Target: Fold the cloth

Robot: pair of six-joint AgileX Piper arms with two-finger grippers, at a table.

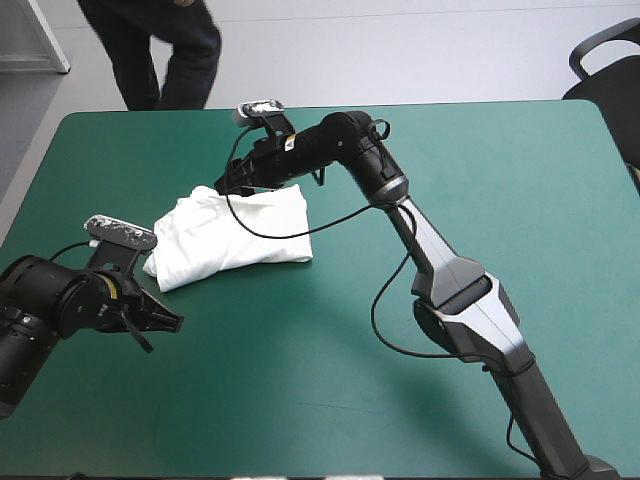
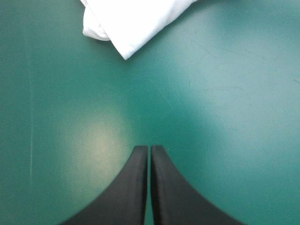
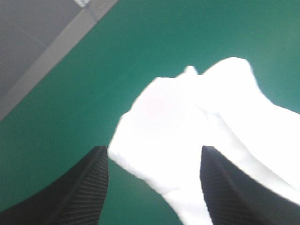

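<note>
Left gripper (image 1: 172,321) is nearest, well above the table (image 1: 400,400) toward its near-left corner. Its black fingers (image 2: 136,187) are pressed together into one pointed arch with nothing between them. Under it is bare teal-green cover; the tip hangs well above it. Ahead of it, apart from its tip, lies the T-shirt (image 1: 235,238), a white folded bundle in the left half of the table, about midway between the near and far edges. One folded corner points toward the left gripper, with a rolled hem beside that corner. The bundle lies flat, with soft creases and a bulkier lump at its left end. Beyond it, the right gripper (image 1: 228,185) hangs at the T-shirt's far edge, its arm stretched across from the right. Its fingers (image 3: 93,187) stand wide apart, and they grip nothing; whether they touch the white cloth cannot be told. Past that gripper, bare cover runs to the table's far edge.
</note>
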